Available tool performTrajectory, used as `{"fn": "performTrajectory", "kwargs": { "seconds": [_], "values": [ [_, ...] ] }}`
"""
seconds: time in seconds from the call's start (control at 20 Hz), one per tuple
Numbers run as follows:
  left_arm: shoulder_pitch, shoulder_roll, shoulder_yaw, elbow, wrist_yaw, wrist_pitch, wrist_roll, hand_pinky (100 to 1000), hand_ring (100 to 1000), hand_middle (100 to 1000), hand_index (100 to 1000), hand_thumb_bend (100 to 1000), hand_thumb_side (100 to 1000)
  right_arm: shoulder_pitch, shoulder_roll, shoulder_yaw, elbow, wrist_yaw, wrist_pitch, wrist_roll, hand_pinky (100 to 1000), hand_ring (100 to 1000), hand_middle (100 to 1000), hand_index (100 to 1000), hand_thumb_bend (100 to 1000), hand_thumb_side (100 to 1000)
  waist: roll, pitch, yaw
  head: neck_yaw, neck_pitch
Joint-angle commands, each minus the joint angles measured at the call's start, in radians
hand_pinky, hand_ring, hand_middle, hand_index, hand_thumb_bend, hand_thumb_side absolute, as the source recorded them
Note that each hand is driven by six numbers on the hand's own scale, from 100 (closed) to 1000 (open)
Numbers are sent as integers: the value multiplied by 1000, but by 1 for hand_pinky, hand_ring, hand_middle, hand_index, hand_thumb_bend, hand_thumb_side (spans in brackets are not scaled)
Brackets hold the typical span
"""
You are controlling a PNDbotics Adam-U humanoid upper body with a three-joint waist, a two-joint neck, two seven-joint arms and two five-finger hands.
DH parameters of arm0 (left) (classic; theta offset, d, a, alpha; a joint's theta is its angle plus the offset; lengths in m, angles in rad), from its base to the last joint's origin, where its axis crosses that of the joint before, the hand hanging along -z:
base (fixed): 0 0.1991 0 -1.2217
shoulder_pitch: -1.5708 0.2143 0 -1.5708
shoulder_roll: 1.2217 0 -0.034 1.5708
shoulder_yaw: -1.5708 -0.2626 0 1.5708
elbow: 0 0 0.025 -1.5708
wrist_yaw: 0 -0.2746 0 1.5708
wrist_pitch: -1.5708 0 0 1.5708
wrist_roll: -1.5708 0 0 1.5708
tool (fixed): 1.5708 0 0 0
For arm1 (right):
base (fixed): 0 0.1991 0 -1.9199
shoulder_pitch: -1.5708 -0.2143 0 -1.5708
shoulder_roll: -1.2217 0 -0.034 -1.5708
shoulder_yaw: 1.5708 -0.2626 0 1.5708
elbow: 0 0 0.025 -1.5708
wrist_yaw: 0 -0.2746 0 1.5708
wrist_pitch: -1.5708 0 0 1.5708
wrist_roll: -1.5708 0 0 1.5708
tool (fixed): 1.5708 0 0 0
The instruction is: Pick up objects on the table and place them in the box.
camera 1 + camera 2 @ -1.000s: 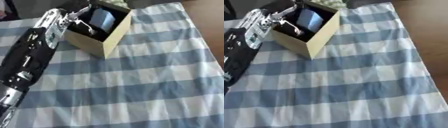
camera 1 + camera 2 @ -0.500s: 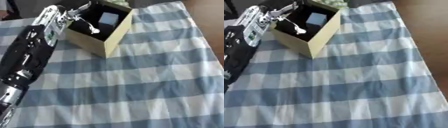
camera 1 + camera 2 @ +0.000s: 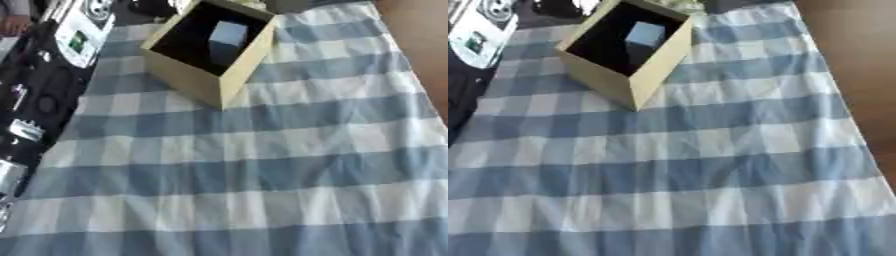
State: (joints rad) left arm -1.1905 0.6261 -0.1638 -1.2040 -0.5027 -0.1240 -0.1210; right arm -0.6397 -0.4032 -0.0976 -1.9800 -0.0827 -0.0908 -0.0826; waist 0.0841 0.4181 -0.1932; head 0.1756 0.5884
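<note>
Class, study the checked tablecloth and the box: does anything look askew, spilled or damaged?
Only the box sits askew, turned corner-on to the cloth's checks. A blue-grey block stands inside it. Nothing looks spilled or damaged.

Checked tablecloth (image 3: 262, 165) (blue and white) under tan box (image 3: 203, 82)

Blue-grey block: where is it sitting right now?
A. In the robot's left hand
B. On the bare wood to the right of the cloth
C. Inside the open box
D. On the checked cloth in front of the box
C. The blue-grey block shows against the dark interior of the open tan box, ringed by its walls, with none of it on the checked cloth.
</note>
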Motion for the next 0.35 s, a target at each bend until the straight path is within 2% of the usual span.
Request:
{"fn": "performTrajectory", "kwargs": {
  "seconds": [0.05, 0.35],
  "values": [
    [16, 68, -2, -157, 158, 65, 39, 535, 690, 743, 811, 119, 357, 1, -27, -11, -20, 9, -1, -6, 732, 748, 723, 848, 100, 959, -11, -45, 17, -13, 36],
    [181, 141, 26, -544, 453, 177, 158, 568, 708, 755, 806, 107, 424, 20, -21, -9, -20, 18, -5, -11, 735, 750, 724, 848, 100, 947, -33, -92, 85, -25, 101]
  ]
}}
